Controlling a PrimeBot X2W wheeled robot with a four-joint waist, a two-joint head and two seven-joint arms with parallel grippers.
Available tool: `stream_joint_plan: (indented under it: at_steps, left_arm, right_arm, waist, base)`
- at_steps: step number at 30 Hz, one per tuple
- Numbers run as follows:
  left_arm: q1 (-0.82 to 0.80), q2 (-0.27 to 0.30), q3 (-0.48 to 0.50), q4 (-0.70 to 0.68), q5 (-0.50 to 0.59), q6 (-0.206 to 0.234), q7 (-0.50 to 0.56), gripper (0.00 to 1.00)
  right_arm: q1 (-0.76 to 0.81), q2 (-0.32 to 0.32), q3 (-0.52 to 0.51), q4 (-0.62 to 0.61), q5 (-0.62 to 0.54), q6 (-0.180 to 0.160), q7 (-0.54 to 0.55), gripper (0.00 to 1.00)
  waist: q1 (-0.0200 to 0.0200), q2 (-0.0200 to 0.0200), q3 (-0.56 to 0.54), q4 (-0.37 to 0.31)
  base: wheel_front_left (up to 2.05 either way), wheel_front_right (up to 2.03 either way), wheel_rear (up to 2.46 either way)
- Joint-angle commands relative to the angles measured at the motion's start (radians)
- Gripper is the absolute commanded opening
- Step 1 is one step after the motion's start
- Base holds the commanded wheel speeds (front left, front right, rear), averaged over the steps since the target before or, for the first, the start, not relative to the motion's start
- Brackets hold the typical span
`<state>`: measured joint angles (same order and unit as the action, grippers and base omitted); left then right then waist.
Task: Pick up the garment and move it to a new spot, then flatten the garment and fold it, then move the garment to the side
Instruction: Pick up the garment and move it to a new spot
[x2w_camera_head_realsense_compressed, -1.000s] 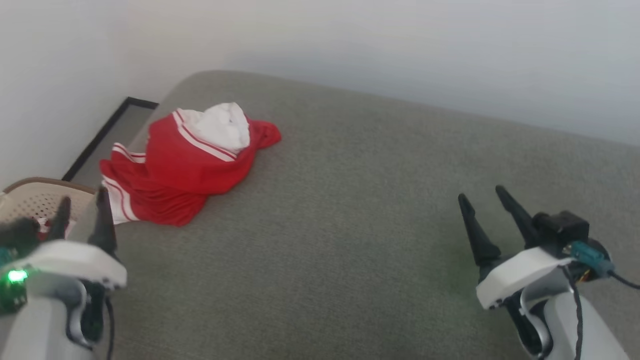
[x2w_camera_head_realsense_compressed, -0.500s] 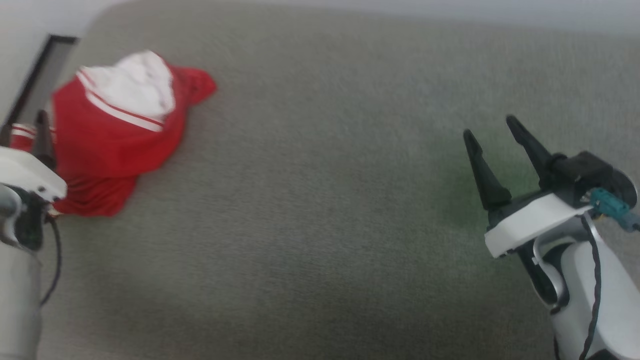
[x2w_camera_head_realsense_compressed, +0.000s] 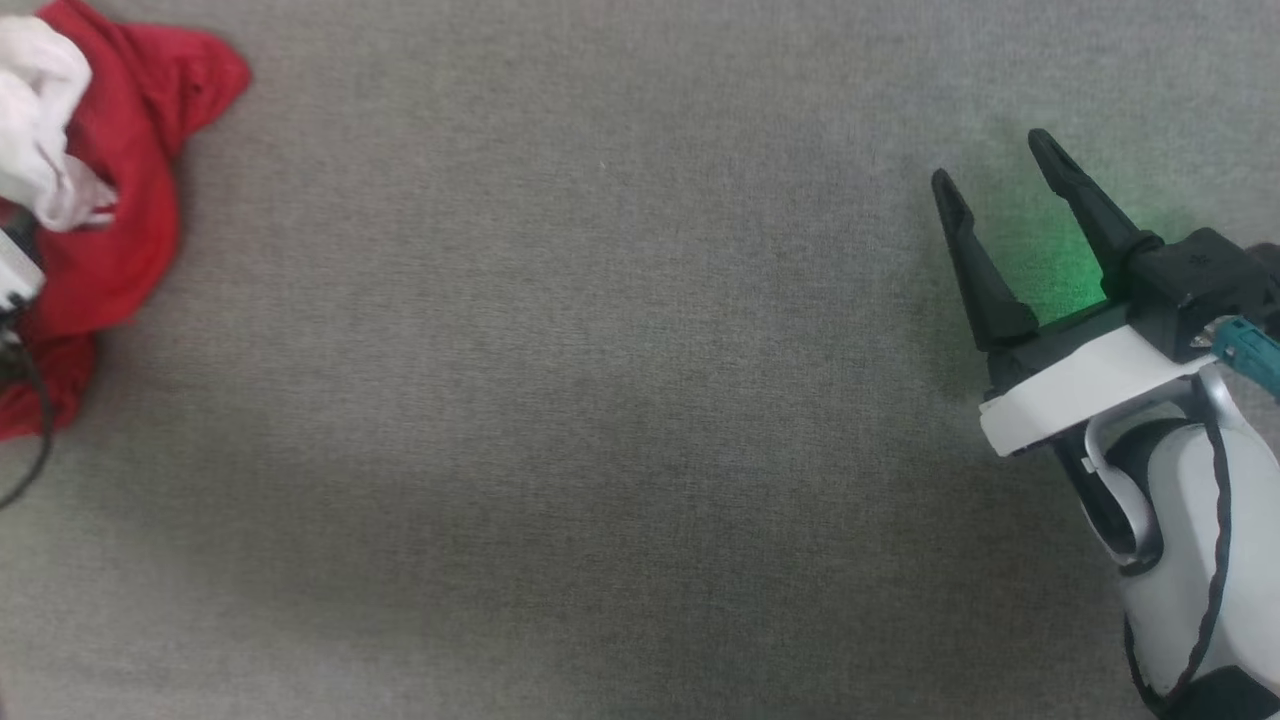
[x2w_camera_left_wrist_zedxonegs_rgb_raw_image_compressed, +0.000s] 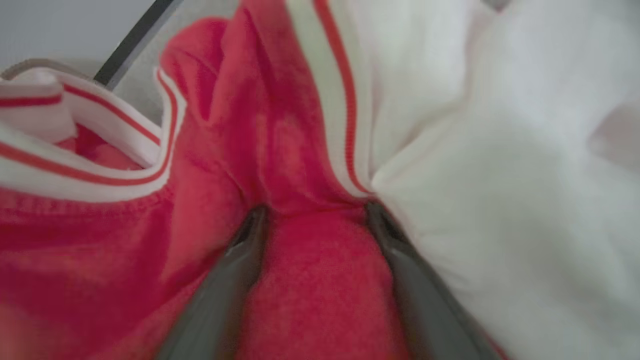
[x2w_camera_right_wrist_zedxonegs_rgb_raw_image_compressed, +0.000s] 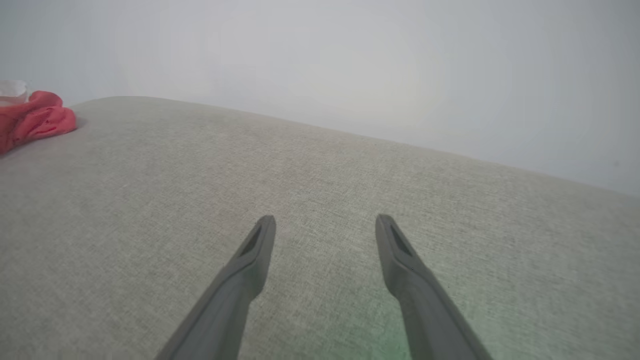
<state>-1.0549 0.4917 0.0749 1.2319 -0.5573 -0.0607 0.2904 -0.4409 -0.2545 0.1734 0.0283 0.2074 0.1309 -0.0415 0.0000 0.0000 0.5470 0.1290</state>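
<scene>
— Jaws on the left: how do they stand?
— Wide. Your left fingers (x2w_camera_left_wrist_zedxonegs_rgb_raw_image_compressed: 235, 280) are pushed into the garment (x2w_camera_left_wrist_zedxonegs_rgb_raw_image_compressed: 310, 280), with a ridge of red cloth between them and the white sleeve (x2w_camera_left_wrist_zedxonegs_rgb_raw_image_compressed: 500, 175) against one of them. Nothing is pinched yet. Your right jaws are wide too, with the right fingers (x2w_camera_head_realsense_compressed: 975, 270) over bare cushion (x2w_camera_head_realsense_compressed: 600, 400), well apart from the garment.
— And the garment?
— Bunched at the cushion's far left, at the edge of your head view.
— What could go wrong?
— I judge that ridge to be thin. If you close on one layer, the rest may drag or slip out as you lift. If you catch the sleeve alone, the garment will likely hang lopsided and land twisted. You would also be closing nearly blind, since the head view barely covers it.
— Changed from a second ago?
— The head view has swung down and aside, so the wall and basket have left it. That is the camera moving, not the garment. Your left jaws were short of the cloth then and are in it now. The right jaws stay wide.
</scene>
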Motion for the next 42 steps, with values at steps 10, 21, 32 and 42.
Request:
stream_joint_plan:
  at_steps: [10,21,32,42]
  left_arm:
    - [0.001,-0.047,0.001,0.063,-0.034,0.033,0.086,0.00]
    - [-0.055,0.068,-0.030,-0.019,0.000,-0.049,-0.145,0.00]
    - [-0.114,0.106,-0.175,-0.177,0.036,-0.070,-0.206,0.00]
    - [-0.059,0.166,-0.274,-0.433,-0.025,-0.070,-0.102,0.00]
  right_arm:
    - [-0.027,-0.004,-0.001,-0.056,-0.017,0.000,0.029,1.00]
    - [0.002,0.009,-0.038,-0.034,-0.006,0.000,-0.002,1.00]
    - [0.054,0.028,-0.065,0.008,0.009,0.000,-0.033,1.00]
    - [0.097,0.046,-0.090,0.025,0.020,0.000,-0.051,1.00]
  waist:
    - [0.0000,0.0000,0.054,-0.020]
    - [0.0000,0.0000,-0.040,0.002]
    - [0.0000,0.0000,-0.198,0.034]
    - [0.0000,0.0000,-0.292,0.029]
  base:
    - [0.00,0.00,0.00]
    - [0.00,0.00,0.00]
    - [0.00,0.00,0.00]
    - [0.00,0.00,0.00]
